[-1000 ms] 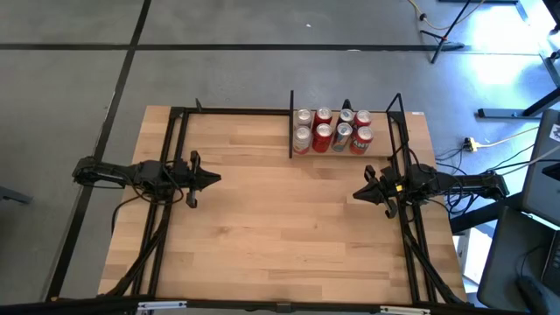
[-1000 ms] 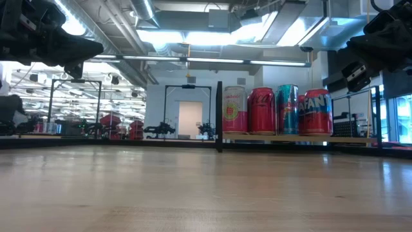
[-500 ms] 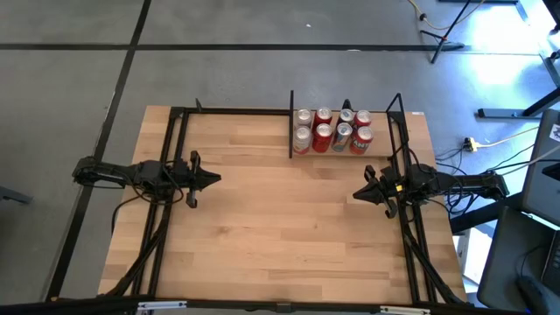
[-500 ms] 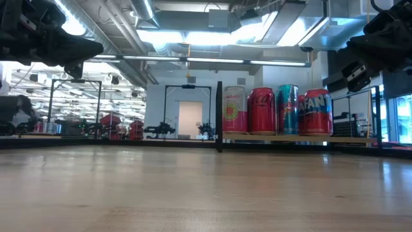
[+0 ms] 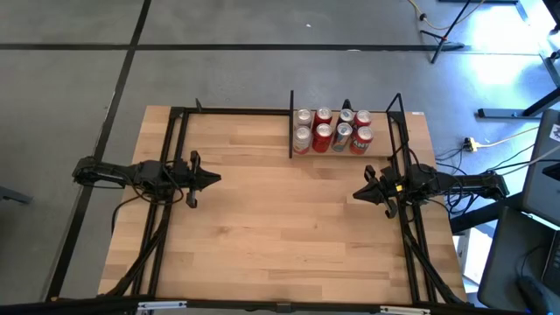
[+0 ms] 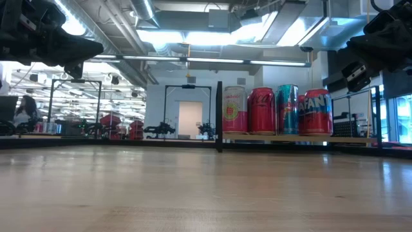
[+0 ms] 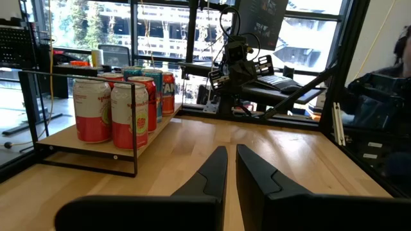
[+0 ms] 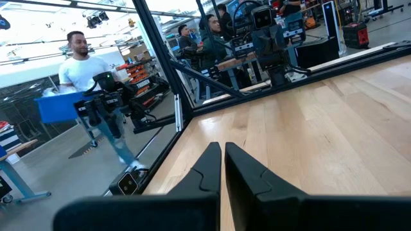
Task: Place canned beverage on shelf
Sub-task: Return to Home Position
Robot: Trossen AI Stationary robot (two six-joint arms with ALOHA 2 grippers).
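Observation:
Several beverage cans (image 5: 332, 129) stand upright in two rows on the shelf (image 5: 381, 152), a narrow wooden ledge with black uprights at the table's far right. The low view shows the cans (image 6: 262, 111) on the ledge (image 6: 290, 137), and the left wrist view shows them too (image 7: 128, 115). My left gripper (image 5: 217, 179) hovers shut at the table's left side, pointing level toward the right. My right gripper (image 5: 354, 194) hovers shut at the right side, pointing left, just nearer than the shelf. No can is off the shelf. Both grippers hold nothing.
Black frame rails (image 5: 171, 219) run along the table's left, right and far sides. The wide wooden tabletop (image 5: 280, 227) lies bare between the arms. A person (image 8: 83, 61) stands in the room beyond the table.

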